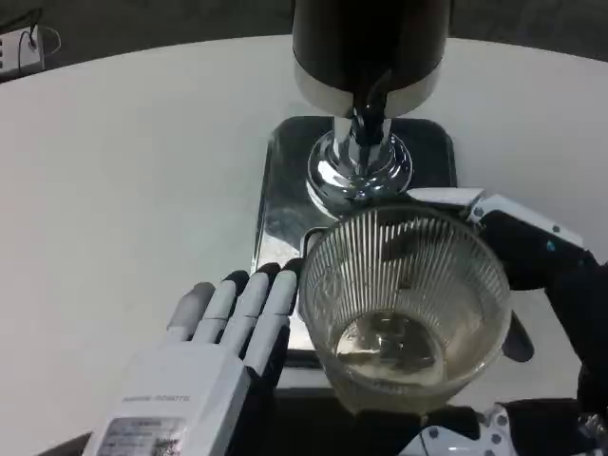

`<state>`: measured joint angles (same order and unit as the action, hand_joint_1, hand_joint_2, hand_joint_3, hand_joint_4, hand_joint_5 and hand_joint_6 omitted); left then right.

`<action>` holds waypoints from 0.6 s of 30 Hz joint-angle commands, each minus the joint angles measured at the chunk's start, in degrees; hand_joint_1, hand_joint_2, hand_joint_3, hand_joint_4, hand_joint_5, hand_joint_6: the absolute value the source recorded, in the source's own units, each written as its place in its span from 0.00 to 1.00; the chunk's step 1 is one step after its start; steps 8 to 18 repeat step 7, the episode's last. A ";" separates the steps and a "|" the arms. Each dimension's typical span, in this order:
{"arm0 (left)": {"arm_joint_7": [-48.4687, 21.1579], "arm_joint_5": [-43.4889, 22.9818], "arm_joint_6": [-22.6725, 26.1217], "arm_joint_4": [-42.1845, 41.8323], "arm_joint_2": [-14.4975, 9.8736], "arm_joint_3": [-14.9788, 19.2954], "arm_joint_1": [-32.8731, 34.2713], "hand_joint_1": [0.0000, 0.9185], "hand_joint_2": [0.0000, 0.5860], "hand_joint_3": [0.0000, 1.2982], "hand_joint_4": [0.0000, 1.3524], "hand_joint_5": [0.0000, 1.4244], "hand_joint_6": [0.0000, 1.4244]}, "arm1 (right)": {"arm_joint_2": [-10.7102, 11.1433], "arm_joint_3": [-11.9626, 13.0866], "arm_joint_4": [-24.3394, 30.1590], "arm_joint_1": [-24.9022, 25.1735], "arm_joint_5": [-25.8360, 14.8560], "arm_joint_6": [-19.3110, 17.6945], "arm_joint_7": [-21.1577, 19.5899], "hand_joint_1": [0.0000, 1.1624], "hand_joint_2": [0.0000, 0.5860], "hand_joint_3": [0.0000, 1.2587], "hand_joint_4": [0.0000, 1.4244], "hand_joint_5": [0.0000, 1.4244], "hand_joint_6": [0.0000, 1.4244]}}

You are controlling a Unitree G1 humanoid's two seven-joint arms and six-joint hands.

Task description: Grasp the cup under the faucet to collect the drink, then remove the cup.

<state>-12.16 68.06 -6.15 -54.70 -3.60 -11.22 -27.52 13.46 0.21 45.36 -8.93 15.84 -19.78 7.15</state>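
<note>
Head view puts the ribbed glass cup (pixel 404 304) close under your camera, low and right of centre, in front of the dispenser's chrome base (pixel 359 171) and over the front edge of the steel drip tray (pixel 285 190). Your right hand (pixel 532 285) wraps it from the right side, with fingers (pixel 446 198) across the far rim and more of the hand showing beneath the cup, so you are gripping it. Your left hand (pixel 223 351) lies flat, fingers straight and together, holding nothing, its fingertips (pixel 271 277) touching or just beside the cup's left wall; I can't tell which.

A little pale liquid appears to sit in the bottom of the cup. Judging by that, filling may be done or only begun; the spout (pixel 372 100) looks to be behind the cup's far rim rather than over its middle, so any flow now could miss the cup and land on the tray.

Watch for three things. Tilt the cup as you draw it away and the drink slops over the rim. Loosen the grip and smooth glass may slip. Swing it left and it knocks your own left hand.

On the floor beyond the white table (pixel 123 171), a power strip (pixel 21 49) lies at the far left, well apart. The dark dispenser body (pixel 369 43) stands close behind.
</note>
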 commanded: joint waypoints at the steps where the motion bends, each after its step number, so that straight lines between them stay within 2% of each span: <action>1: 0.41 0.46 -0.69 -0.80 0.08 0.03 -0.87 0.00 0.12 0.00 0.00 0.00 0.00 | -0.50 0.31 1.69 -0.24 -1.27 -1.88 -0.39 1.00 0.23 0.64 0.69 0.80 1.00; 18: 0.41 0.64 -0.71 -0.99 0.32 -0.11 -1.20 0.00 0.12 0.00 0.00 0.00 0.00 | -0.52 0.35 1.87 -0.41 -1.38 -1.90 -0.34 1.00 0.23 0.64 0.69 0.80 1.00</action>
